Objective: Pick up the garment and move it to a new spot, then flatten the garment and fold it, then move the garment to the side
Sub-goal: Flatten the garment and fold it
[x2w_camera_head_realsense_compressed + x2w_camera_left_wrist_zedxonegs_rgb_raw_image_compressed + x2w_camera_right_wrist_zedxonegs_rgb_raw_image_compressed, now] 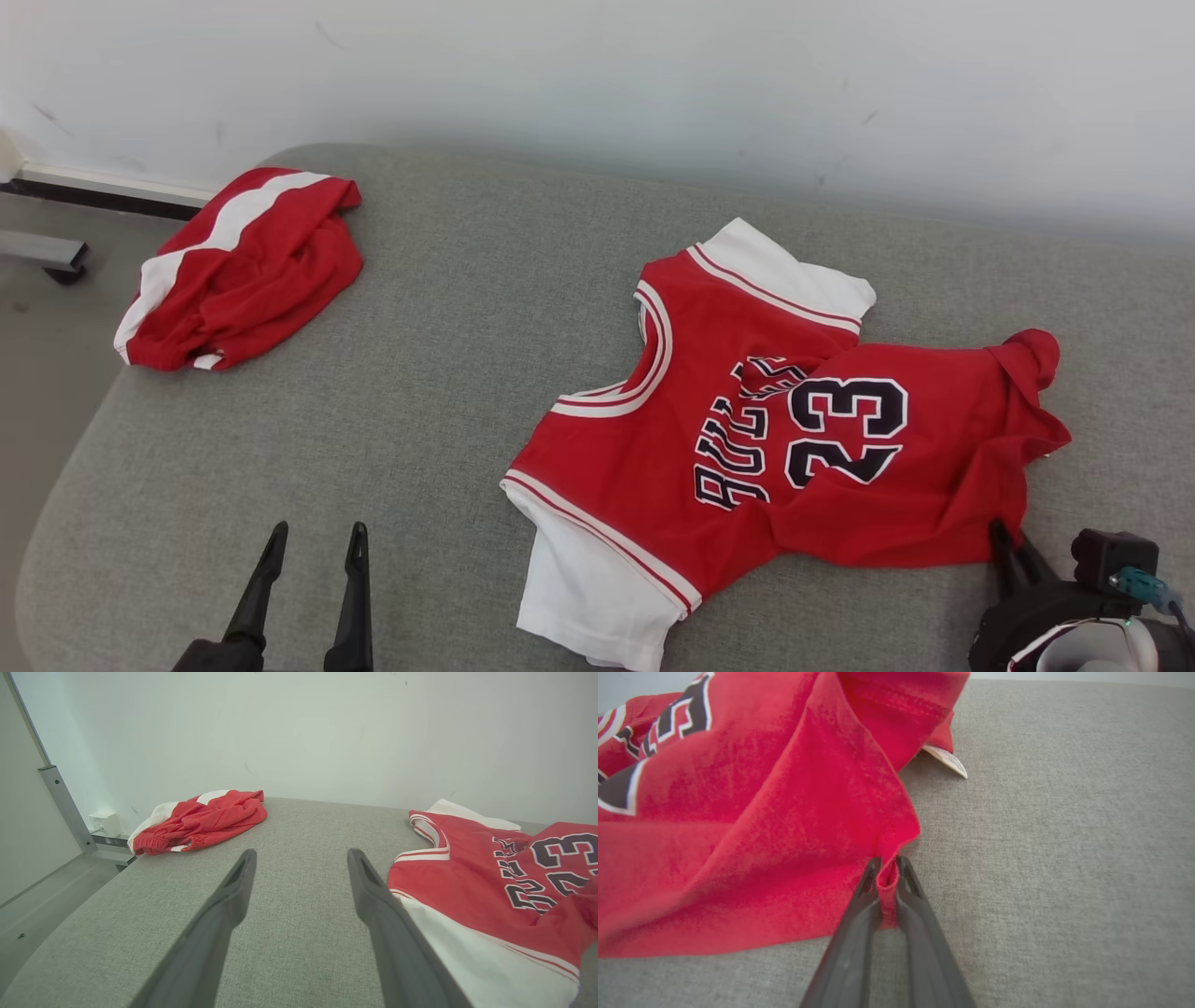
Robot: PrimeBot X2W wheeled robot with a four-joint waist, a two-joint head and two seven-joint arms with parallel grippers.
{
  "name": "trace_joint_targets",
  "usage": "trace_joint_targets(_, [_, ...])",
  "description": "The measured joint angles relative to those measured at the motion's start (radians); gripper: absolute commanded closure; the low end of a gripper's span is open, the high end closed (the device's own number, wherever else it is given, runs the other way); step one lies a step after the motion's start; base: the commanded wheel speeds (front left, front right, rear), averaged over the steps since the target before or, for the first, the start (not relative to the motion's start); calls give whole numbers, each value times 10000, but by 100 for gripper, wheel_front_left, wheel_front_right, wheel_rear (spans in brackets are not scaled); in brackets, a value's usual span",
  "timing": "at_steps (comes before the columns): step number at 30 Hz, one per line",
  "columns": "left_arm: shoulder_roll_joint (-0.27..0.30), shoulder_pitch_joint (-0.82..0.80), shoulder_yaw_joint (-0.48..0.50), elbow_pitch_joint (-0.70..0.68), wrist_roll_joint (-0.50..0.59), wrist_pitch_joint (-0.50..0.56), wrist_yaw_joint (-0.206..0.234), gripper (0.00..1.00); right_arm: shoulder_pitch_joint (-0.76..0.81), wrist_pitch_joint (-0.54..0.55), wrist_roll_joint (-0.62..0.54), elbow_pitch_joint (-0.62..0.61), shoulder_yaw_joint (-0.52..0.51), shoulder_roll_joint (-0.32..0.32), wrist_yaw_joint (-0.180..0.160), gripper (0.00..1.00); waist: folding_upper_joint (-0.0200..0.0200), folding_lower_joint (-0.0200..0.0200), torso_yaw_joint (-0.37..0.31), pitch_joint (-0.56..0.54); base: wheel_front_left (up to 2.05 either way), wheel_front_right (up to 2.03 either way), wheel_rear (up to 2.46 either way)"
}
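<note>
The garment [775, 439] is a red and white basketball jersey with "BULLS 23" on it, lying crumpled on the grey padded table [467, 308], right of centre. Its red hem corner [889, 877] is pinched between the fingers of my right gripper [888, 870], which is shut on the cloth at the jersey's near right edge [1004, 546]. My left gripper [313, 546] stands open over bare table at the lower left, apart from the jersey. From the left wrist camera the jersey [495, 877] lies just right of the open left fingers [369, 886].
A second red and white piece of clothing [243, 271] lies bunched at the table's far left corner. The white wall [653, 84] runs behind the table. The floor and a metal frame [65, 807] lie beyond the left edge.
</note>
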Motion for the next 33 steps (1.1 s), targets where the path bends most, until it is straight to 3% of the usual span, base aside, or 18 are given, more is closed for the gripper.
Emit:
trace_joint_targets(4, [-4,74,119,52,0,0,0,0,89,-15,316,-412,136,113,0,100,0,0,-85,-74,0,0,0])
trace_joint_targets(16, [-102,650,219,113,-67,0,0,0,3255,31,851,-4506,558,15,0,100,0,-3,-937,-784,0,0,0])
trace_joint_targets(22, [-144,688,176,79,-90,0,0,0,4913,984,1116,-6169,-182,-48,2,100,0,-3,-1362,-917,0,0,0])
trace_joint_targets(27, [-167,708,113,56,-88,0,0,0,6158,1969,1471,-7233,-786,395,0,100,0,-3,-1412,-851,0,0,0])
trace_joint_targets(33, [-182,709,67,73,-86,0,0,0,6077,2366,1139,-7576,-911,539,0,100,0,-2,-1334,-813,0,0,0])
